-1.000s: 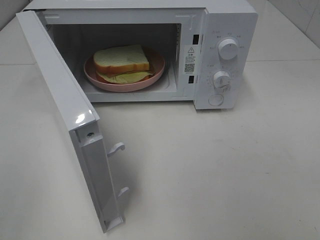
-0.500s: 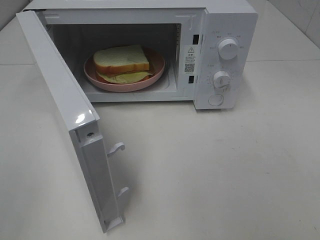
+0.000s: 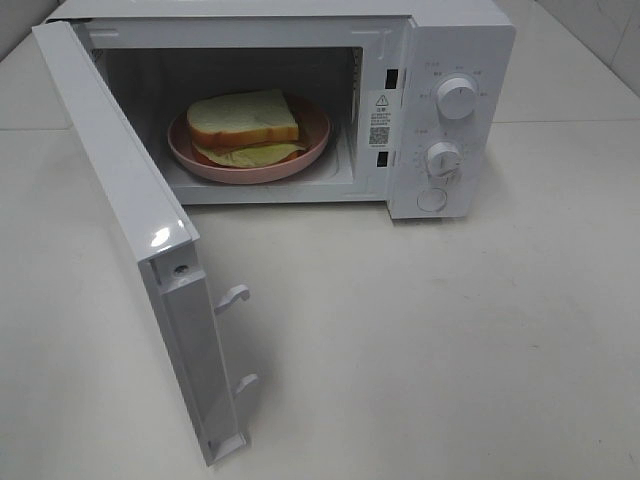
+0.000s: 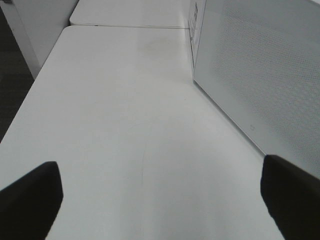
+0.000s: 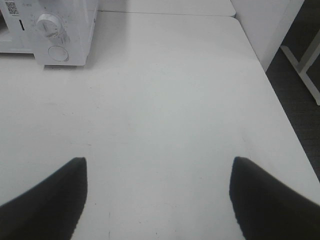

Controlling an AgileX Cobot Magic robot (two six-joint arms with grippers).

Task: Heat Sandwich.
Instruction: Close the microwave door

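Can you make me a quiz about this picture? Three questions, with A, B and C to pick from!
1. Where is the sandwich?
A) on the table
B) on the dish inside the microwave
C) on top of the microwave

2. What colour is the dish?
A) pink
B) blue
C) green

3. How is the microwave's door?
A) shut
B) taken off
C) swung wide open

Answers:
1 B, the sandwich lies on the dish in the cavity.
2 A, the rim shows pink around the bread.
3 C, the door stands out from the front, so the inside shows.
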